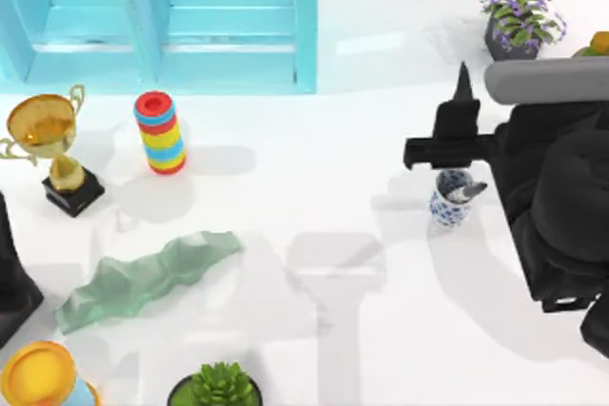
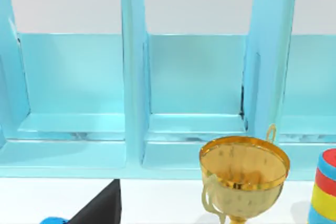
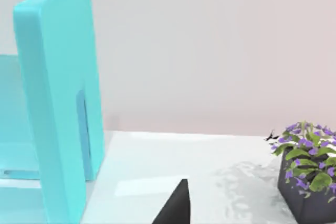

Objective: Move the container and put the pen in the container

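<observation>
White table (image 1: 314,330) stretches below a turquoise shelf unit (image 1: 228,26) at the back. On the right, the small white cup with blue porcelain pattern (image 1: 449,202) stands upright with the slim dark pen (image 1: 464,193) leaning out of its rim. The right gripper (image 1: 463,92) hangs just behind it; whether its jaws are open I cannot tell. A careless retreat could clip the pen and tip the cup. The purple-flowered pot (image 1: 519,21) sits near; the rainbow ring stack (image 1: 160,132), gold trophy (image 1: 48,135) and parked left arm (image 1: 11,282) are well apart.
</observation>
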Robot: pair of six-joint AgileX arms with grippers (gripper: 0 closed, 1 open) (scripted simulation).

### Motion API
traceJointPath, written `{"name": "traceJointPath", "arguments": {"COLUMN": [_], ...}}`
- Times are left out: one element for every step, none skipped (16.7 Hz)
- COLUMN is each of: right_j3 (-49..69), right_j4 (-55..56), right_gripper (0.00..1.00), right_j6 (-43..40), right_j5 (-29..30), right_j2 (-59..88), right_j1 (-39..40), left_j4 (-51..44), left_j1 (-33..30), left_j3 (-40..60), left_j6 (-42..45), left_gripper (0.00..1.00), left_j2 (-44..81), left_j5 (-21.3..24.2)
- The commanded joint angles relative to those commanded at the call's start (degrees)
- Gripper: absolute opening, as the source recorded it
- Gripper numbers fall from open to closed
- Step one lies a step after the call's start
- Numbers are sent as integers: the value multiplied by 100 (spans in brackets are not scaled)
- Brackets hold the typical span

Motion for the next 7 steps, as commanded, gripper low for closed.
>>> {"name": "traceJointPath", "arguments": {"right_j3": [0,0,0,0,0,0,0], "right_j4": [0,0,0,0,0,0,0], "right_gripper": [98,100,100,100,100,100,100], "right_j6": [0,0,0,0,0,0,0], "right_j5": [0,0,0,0,0,0,0], "right_j2": [0,0,0,0,0,0,0], "right_j1": [0,0,0,0,0,0,0], "left_j4": [0,0,0,0,0,0,0], "left_j1": [0,0,0,0,0,0,0], "left_j3": [0,0,0,0,0,0,0], "left_j6": [0,0,0,0,0,0,0], "left_gripper": [100,100,100,100,100,100,100], "left_j2": [0,0,0,0,0,0,0], "left_j5": [0,0,0,0,0,0,0]}}
